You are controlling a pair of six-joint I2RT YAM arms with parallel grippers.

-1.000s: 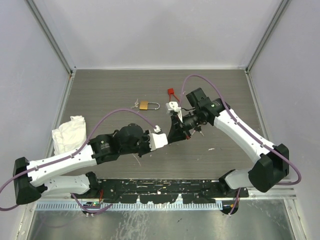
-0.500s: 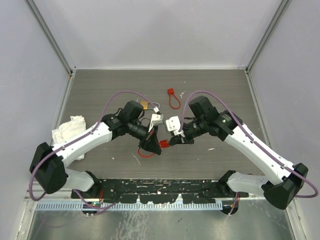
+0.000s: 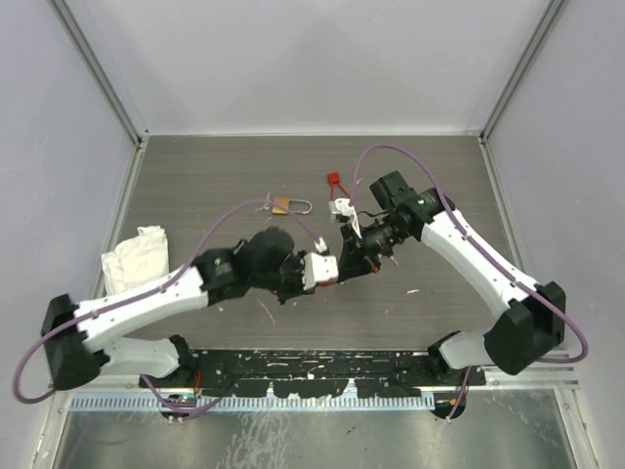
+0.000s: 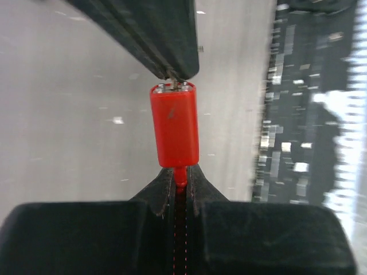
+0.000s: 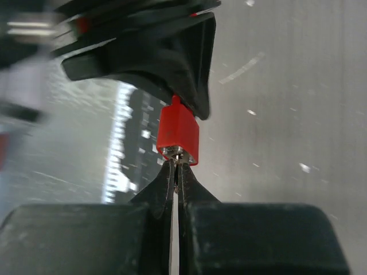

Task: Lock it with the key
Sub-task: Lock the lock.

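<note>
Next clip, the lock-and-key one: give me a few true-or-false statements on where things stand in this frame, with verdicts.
1. The left gripper has its jaws pinched on the thin end of the red lock. True.
2. The brass padlock is lifted off the table. False: it lies on the table, held by neither arm.
3. The right gripper has its shut jaws at the red lock's silver end. True.
4. The white cloth lies at the table's right edge. False: it lies at the left edge.
</note>
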